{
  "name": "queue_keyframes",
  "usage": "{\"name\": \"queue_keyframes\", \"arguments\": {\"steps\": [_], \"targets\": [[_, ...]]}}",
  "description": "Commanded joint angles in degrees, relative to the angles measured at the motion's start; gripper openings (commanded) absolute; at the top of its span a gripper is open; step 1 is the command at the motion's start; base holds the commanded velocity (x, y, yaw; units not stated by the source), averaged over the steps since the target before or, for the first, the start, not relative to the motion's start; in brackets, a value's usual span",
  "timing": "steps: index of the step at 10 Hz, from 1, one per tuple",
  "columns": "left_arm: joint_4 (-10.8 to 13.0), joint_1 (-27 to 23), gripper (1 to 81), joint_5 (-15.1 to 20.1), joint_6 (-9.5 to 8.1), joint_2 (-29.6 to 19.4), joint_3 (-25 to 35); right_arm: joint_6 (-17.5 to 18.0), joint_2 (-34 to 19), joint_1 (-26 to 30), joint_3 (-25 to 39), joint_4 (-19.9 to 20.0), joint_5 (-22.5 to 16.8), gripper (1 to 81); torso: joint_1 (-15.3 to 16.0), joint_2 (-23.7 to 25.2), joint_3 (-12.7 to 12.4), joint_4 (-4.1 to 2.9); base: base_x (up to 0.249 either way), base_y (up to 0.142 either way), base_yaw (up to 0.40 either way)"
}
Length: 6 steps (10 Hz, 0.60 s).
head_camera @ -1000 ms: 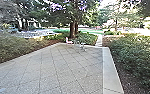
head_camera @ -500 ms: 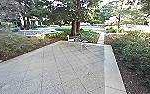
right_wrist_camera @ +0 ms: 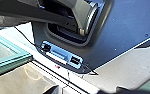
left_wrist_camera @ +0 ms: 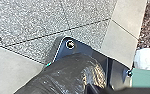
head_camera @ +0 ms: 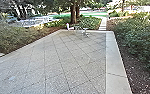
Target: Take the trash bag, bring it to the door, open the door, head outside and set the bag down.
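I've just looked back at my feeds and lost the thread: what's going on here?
The robot faces a paved yard. The black bag shows close up in the left wrist view, above the base, so the left arm is probably carrying it; the grip itself is hidden. In the right wrist view, a green-framed glass panel, likely the door, is beside the base. The bag looks not yet put down.

Grey speckled paving with dark gridlines, pale plain border, green shrubs.
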<state>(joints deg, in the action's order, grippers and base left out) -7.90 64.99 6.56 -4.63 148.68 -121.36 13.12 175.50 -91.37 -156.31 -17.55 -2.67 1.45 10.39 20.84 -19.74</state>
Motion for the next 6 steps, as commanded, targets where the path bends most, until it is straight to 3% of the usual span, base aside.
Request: {"name": "queue_keyframes", "arguments": {"steps": [1,2,6], "targets": [[-4.05,-8.95,1.0,5.92,-0.03,-2.94,0.33,-0.29,1.37,0.96,0.84,-0.02,-3.48,81.1,0.00,0.00,4.31,0.00,0.000,0.000,0.000],[-5.10,-10.96,1.0,5.84,-0.03,-2.68,-0.80,-0.29,1.29,0.96,0.84,0.06,-3.48,81.1,0.00,0.00,1.68,0.00,0.000,0.000,0.000],[-8.36,-19.57,1.0,6.96,-0.11,1.36,-11.52,-0.29,1.29,0.88,0.84,0.06,-3.48,81.1,0.05,-0.06,3.36,0.00,0.000,0.000,0.000]]}}
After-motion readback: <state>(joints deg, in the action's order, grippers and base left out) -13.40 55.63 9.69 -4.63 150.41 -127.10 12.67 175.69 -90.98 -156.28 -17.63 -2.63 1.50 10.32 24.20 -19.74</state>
